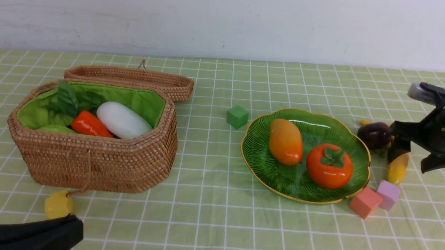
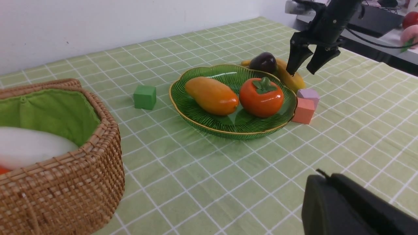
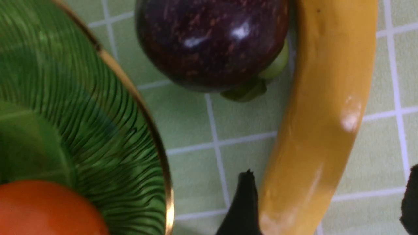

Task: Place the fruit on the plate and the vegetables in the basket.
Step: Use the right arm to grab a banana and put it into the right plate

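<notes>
The green plate (image 1: 258, 170) holds the mango (image 1: 285, 141) and the persimmon (image 1: 329, 166). Just right of the plate, on the cloth, the mangosteen (image 1: 374, 135) rests against the curved banana (image 1: 398, 169). My right gripper (image 1: 410, 161) hangs open low over the banana (image 3: 323, 107), one finger (image 3: 245, 202) at the banana's plate side and the other well clear of it. The wicker basket (image 1: 95, 161) at the left holds a carrot (image 1: 89, 124), a white radish (image 1: 122, 120) and a green gourd (image 1: 57, 128). Shut and empty, my left gripper (image 1: 72, 227) sits at the near left edge.
A green cube (image 1: 237, 116) lies between basket and plate. A salmon cube (image 1: 365, 202) and a purple cube (image 1: 388, 193) touch the plate's near right rim, beside the banana's end. The basket lid (image 1: 135, 79) lies open behind it. A yellow block (image 1: 58, 204) hangs on the basket's cord.
</notes>
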Controlling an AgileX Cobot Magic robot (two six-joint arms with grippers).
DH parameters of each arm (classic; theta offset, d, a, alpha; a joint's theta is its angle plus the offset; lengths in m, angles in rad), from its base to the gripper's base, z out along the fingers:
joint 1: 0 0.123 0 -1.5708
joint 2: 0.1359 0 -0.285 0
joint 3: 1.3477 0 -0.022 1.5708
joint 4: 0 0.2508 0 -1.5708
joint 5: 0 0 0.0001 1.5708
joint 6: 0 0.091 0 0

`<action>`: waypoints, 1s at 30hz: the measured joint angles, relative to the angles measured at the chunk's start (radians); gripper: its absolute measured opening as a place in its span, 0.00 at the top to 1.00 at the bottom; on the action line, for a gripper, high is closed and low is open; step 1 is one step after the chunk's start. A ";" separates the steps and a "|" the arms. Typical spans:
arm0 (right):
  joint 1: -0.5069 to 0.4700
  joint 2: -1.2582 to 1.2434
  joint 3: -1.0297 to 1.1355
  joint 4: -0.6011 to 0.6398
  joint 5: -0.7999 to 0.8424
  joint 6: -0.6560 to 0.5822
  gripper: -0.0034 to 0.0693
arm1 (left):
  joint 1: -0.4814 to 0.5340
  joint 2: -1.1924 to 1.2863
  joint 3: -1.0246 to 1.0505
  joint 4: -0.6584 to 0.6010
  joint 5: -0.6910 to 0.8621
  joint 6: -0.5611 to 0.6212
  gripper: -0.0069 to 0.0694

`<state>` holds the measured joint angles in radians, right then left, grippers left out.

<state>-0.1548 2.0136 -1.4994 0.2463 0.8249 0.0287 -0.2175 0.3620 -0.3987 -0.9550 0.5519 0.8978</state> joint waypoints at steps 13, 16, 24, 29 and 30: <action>0.004 0.059 0.000 -0.025 -0.051 -0.021 0.50 | 0.000 0.000 0.000 0.004 0.001 0.000 0.93; 0.004 0.059 0.000 -0.025 -0.051 -0.039 0.51 | 0.000 0.000 0.000 0.015 0.001 0.000 0.93; 0.004 0.050 -0.011 -0.090 -0.024 -0.041 0.51 | 0.000 0.000 0.000 0.030 0.001 0.000 0.93; 0.004 -0.032 -0.032 -0.166 0.029 -0.014 0.51 | 0.000 0.000 0.000 0.030 0.002 0.000 0.93; 0.004 -0.065 -0.037 -0.179 0.034 -0.007 0.51 | 0.000 0.000 0.000 0.030 0.002 0.000 0.93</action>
<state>-0.1507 1.9490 -1.5364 0.0673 0.8588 0.0217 -0.2175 0.3620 -0.3987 -0.9251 0.5537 0.8978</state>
